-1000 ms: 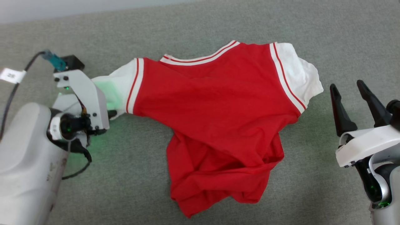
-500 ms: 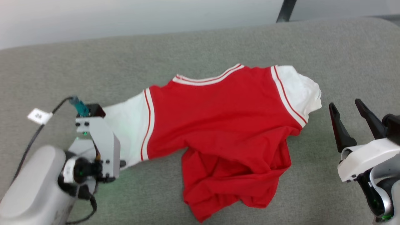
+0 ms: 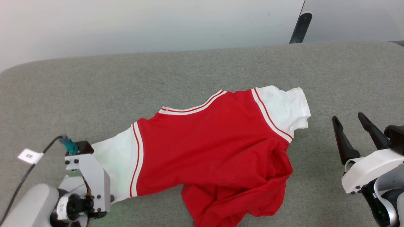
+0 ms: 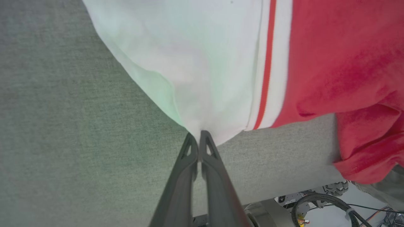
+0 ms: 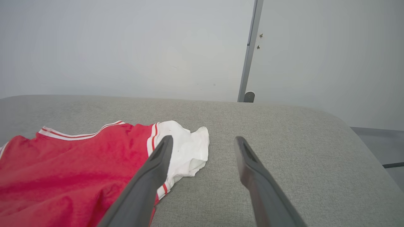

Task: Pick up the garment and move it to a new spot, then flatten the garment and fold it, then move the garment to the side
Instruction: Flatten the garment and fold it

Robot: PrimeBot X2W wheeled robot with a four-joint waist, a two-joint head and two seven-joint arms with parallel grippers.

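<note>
Sleeve-edge grip on a red jersey: the left gripper [image 4: 199, 134], its two dark fingers pressed together, pinches the very edge of the white sleeve [image 4: 189, 63] on the robot's left side of the garment [image 3: 214, 148]. The right gripper [image 3: 347, 116] hangs spread wide and empty over the grey tabletop [image 3: 94, 82], just beside the other white sleeve [image 3: 285, 105] and touching nothing. The shirt lies across the middle of the tabletop, collar trim toward the far side. Its shoulders are spread, but its lower half is heaped in folds [image 3: 236, 201] at the near edge, where the left wrist view suggests some red cloth overhangs. The hold takes in little fabric, so a firm pull could slip the sleeve free. Hauling from one corner alone would likely stretch that sleeve and drag the crumpled hem into a tighter bunch instead of flattening it. Any move toward the robot risks tipping the hem's weight over the edge, taking the rest with it.
</note>
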